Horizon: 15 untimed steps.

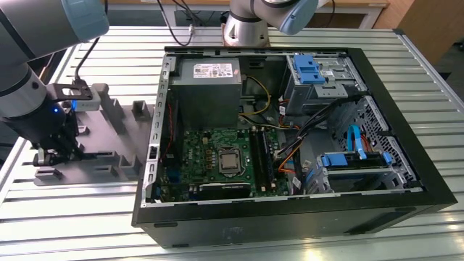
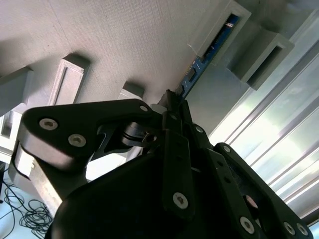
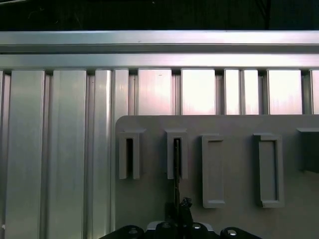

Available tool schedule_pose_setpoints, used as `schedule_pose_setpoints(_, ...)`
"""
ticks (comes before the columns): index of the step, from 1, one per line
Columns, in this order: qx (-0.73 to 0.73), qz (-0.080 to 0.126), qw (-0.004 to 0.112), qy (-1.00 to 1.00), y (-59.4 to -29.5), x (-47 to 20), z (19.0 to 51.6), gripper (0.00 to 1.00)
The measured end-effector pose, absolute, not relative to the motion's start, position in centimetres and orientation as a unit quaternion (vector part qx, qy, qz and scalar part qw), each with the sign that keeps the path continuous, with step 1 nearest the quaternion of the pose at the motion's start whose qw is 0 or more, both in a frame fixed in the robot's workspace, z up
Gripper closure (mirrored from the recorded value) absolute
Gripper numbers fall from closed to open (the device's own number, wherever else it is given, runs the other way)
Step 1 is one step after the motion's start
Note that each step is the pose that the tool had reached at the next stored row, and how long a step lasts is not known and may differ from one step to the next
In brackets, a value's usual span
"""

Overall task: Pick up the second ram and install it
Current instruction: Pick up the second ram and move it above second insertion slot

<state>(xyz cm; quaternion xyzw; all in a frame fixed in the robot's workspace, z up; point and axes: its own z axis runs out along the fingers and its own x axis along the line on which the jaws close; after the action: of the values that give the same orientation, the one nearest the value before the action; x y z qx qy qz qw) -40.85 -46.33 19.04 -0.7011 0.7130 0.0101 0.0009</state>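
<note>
The second ram [image 2: 209, 52] is a thin dark-blue stick standing on edge in a slot of the grey holder block [image 2: 124, 40]. In the first wrist view the second ram [image 3: 176, 169] appears edge-on as a thin dark line running from its slot down to my gripper [image 3: 178, 211]. My gripper [image 2: 174, 102] has its black fingers closed on the near end of the stick. In the exterior view my gripper [image 1: 54, 155] is down on the holder block [image 1: 108, 136], at that view's left, beside the open computer case [image 1: 406, 163].
The case lies open with the green motherboard [image 1: 210, 152] and its dark memory slots [image 1: 264, 157] facing up. A grey power supply [image 1: 206, 87], blue drive clips [image 1: 308, 68] and loose cables [image 1: 319, 119] crowd its inside. The holder has several other slots [image 3: 266, 169] on a ribbed metal table [image 3: 60, 149].
</note>
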Motion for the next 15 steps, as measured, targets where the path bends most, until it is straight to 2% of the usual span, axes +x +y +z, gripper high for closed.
schedule_pose_setpoints(15, -0.701, 0.010, 0.001, 0.713, -46.33, -40.85, 19.86, 0.86)
